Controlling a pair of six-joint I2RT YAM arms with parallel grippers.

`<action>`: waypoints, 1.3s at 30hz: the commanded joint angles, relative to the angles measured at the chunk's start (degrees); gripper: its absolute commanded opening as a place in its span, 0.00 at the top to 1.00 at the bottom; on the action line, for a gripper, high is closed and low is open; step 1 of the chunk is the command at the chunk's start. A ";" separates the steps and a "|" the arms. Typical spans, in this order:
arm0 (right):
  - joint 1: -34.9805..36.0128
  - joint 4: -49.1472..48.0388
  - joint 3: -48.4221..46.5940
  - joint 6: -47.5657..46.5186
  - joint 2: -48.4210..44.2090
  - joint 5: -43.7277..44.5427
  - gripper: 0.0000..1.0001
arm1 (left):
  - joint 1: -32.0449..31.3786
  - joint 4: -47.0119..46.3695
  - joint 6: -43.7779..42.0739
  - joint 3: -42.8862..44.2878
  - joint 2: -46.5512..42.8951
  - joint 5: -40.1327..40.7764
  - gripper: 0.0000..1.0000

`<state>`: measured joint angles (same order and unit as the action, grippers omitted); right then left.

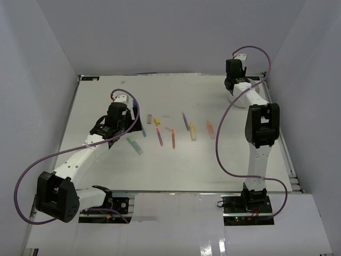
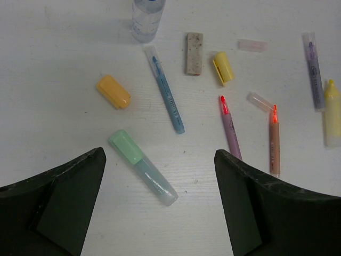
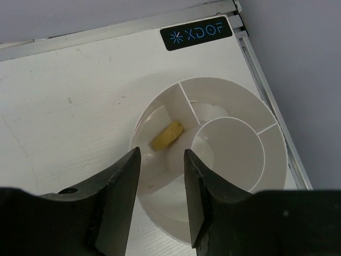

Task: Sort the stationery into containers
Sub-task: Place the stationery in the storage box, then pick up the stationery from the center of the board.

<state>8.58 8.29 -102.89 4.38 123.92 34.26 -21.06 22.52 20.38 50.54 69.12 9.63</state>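
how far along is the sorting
Barely started. Done: one yellow piece lies in a compartment of the tub. In hand: nothing; the right gripper hangs over the tub with a gap between its fingers, and the left gripper is open above the green highlighter. Left: the blue pen, orange cap, bottle and others on the table.

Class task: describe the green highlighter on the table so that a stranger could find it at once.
Start at the left gripper, open over the scattered pens. The green highlighter lies just below it, nearest the arm. Only it has a mint-green cap on a clear barrel.
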 commanded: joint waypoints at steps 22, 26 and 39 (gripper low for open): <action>7.94 -18.14 40.72 -1.05 -39.61 -29.16 0.48 | -0.82 3.57 2.12 5.96 8.21 -0.49 0.15; 8.30 -18.23 48.21 2.73 -50.33 -34.25 0.43 | -4.16 4.98 3.34 10.52 12.34 2.14 0.15; 8.56 -20.95 71.86 11.09 -78.20 -40.77 0.33 | -6.80 7.88 2.91 23.72 31.15 7.24 0.19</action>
<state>17.04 -10.87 -33.43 13.98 49.23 -6.04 -27.83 28.86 23.40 71.18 98.54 14.70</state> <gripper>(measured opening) 0.661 0.819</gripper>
